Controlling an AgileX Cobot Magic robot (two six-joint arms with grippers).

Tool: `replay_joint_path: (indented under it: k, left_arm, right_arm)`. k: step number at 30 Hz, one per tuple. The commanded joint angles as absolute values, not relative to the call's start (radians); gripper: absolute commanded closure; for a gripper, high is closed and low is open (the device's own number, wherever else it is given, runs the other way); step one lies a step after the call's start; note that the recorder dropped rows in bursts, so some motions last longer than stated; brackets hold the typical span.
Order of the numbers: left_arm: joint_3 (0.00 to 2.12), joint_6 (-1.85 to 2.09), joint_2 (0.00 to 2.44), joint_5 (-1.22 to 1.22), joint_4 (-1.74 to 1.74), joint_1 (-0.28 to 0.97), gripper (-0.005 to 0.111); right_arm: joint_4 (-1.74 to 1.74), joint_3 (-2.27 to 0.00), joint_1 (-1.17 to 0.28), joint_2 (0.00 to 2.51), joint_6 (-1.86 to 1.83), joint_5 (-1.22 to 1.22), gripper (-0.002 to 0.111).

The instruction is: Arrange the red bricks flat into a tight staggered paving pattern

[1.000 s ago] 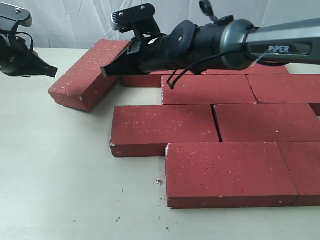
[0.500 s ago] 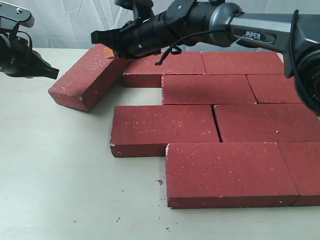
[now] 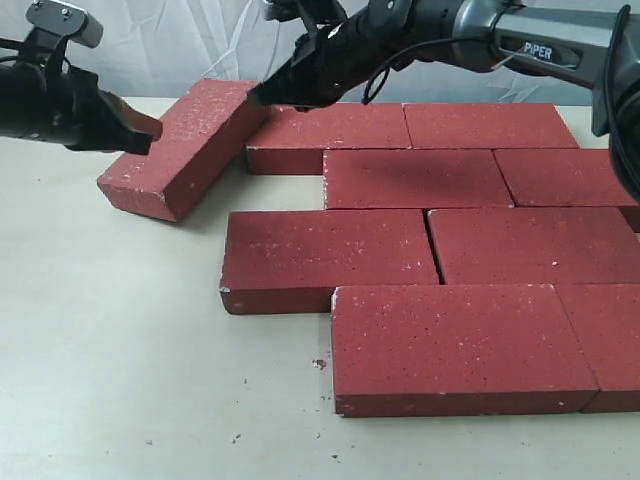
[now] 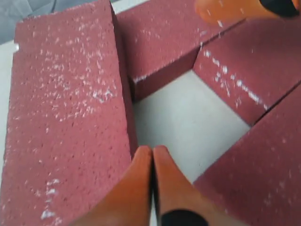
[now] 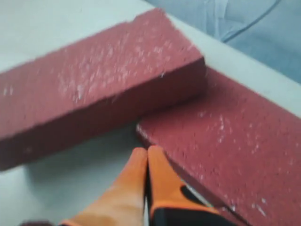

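Note:
Several red bricks (image 3: 415,178) lie flat in staggered rows on the right of the table. One loose red brick (image 3: 180,145) lies at an angle at the back left, its far corner close to the back-row brick (image 3: 325,130). My left gripper (image 3: 150,128) is shut and empty, its tip over the loose brick's (image 4: 66,117) left side. My right gripper (image 3: 258,97) is shut and empty at the loose brick's far end, above the gap between that brick (image 5: 94,89) and the back-row brick (image 5: 235,141). Both pairs of orange fingertips press together, the left gripper (image 4: 152,151) and the right gripper (image 5: 146,151) alike.
The pale table (image 3: 120,350) stretches bare in front and to the left, with small red crumbs (image 3: 319,364) near the front brick (image 3: 455,345). A light cloth backdrop (image 3: 190,40) hangs behind. The right arm (image 3: 540,40) reaches across above the back row.
My right gripper has shifted a little to the right, still near the loose brick's far end. My left gripper has moved right, from beside the table onto the loose brick's left side.

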State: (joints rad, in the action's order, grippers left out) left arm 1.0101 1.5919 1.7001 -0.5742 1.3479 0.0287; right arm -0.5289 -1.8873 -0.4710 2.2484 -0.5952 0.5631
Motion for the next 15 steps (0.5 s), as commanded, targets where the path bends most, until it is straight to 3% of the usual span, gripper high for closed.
replay_joint_path:
  k: [1, 5, 15]
  left_arm:
    - [1.035, 1.753, 1.777, -0.434, 1.612, 0.056, 0.107]
    - [1.203, 1.893, 1.873, -0.190, 1.744, 0.100, 0.107]
    - [1.686, 1.889, 2.178, -0.074, 1.744, 0.171, 0.107]
  right_arm:
    - [-0.497, -1.938, -0.381, 2.230, -0.687, 0.878, 0.109]
    - [-0.541, -1.938, -0.293, 2.215, -0.687, 1.011, 0.109]
    - [-0.911, -1.743, -0.269, 2.165, -1.063, 1.221, 0.109]
